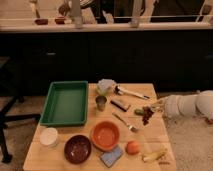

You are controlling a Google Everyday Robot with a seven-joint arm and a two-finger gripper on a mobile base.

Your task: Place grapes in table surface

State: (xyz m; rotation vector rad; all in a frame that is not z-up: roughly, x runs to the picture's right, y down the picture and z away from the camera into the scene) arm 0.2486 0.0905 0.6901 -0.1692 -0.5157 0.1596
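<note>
You can't tell the fingers' state; your gripper (154, 107) meets the grapes (147, 115) at right-center, low over the bench (150, 137) for release.

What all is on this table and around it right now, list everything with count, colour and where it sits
table surface: one, light tan, centre
green tray: one, left rear
metal cup: one, grey, beside tray
pale bowl: one, rear centre
brush: one, white handle, rear right
dark block: one, centre
fork: one, centre right
grapes: one bunch, dark red, right edge
orange bowl: one, front centre
maroon bowl: one, front left
white cup: one, front left
blue sponge: one, front
orange fruit: one, front right
banana: one, yellow, front right
gripper: one, at the grapes
arm: one, white, right
</note>
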